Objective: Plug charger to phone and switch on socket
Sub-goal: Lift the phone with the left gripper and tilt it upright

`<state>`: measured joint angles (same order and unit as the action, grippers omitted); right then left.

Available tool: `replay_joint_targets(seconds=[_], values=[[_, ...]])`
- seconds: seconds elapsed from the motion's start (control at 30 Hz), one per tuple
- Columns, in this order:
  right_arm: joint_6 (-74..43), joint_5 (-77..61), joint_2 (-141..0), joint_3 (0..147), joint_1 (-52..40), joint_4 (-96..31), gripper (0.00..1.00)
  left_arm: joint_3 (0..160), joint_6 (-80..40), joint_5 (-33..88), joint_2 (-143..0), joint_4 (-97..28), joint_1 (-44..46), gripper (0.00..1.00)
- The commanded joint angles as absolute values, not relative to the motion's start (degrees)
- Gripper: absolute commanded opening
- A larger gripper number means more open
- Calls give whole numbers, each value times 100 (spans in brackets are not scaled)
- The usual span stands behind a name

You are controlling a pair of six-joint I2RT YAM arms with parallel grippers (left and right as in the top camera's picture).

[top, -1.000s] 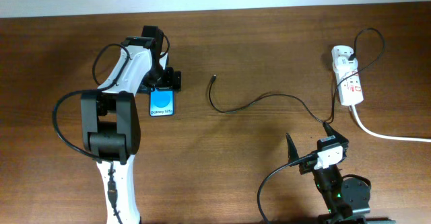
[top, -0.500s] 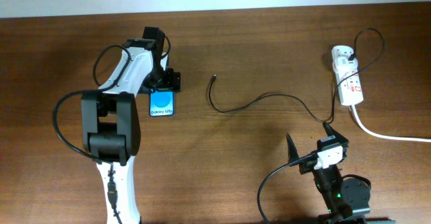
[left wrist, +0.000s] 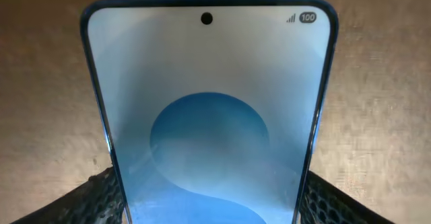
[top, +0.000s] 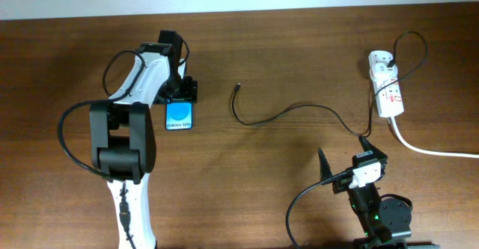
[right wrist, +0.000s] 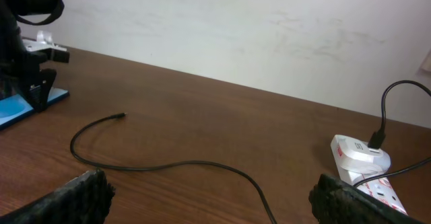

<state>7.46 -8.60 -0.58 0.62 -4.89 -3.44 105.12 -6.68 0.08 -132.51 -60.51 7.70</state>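
The phone (top: 179, 117) lies flat at the table's left, blue screen up. My left gripper (top: 182, 93) is at its far end. In the left wrist view the phone (left wrist: 209, 109) fills the frame and both fingers of my left gripper (left wrist: 209, 207) press its side edges. The charger, a thin black cable (top: 288, 111), has its free tip (top: 237, 87) right of the phone and runs to the white socket (top: 388, 88), its plug end in the socket's far end. My right gripper (top: 344, 158) is open and empty near the front edge, and the right wrist view shows the cable (right wrist: 168, 165) and the socket (right wrist: 363, 158).
The socket's thick white cord (top: 430, 149) runs off the right edge. A pale wall borders the table's far edge (right wrist: 269, 35). The left arm's body (top: 123, 144) stretches along the left side, and the right arm's base (top: 382, 211) sits at the front.
My left gripper and the phone have hardly moved. The right arm, the cable and the socket have not moved.
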Motion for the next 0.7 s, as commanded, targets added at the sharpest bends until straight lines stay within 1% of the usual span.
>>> replay_joint_targets(seconds=[0.0, 0.2, 0.3, 0.37, 0.4, 0.47, 0.5, 0.53, 0.57, 0.6, 0.67], values=[[703, -829, -19, 32, -523, -384, 98, 11102, -681, 213, -13413, -6462, 784, 79], [703, -832, -19, 32, -523, -384, 98, 12018, -683, 235, -13413, -7087, 784, 77], [703, -829, -19, 32, -523, -384, 98, 12355, -687, 591, -13413, -7262, 784, 68], [703, -832, -19, 32, -523, -384, 99, 12540, -801, 801, -13413, -7328, 784, 49], [703, -832, -19, 32, -523, -384, 98, 12621, -1055, 821, -13413, -7373, 784, 38], [703, -832, -19, 32, -523, -384, 98, 12682, -1535, 819, -13413, -7454, 784, 26], [703, -829, -19, 32, -523, -384, 99, 12682, -1686, 819, -13413, -7507, 784, 24], [703, -829, -19, 32, -523, -384, 98, 12682, -1905, 819, -13413, -7601, 784, 18], [703, -832, -19, 32, -523, -384, 98, 12682, -2141, 819, -13413, -7666, 784, 11], [703, -832, -19, 32, -523, -384, 98, 12682, -2491, 819, -13413, -7732, 784, 1], [703, -832, -19, 32, -523, -384, 98, 12682, -3039, 821, -13413, -7859, 784, 0]])
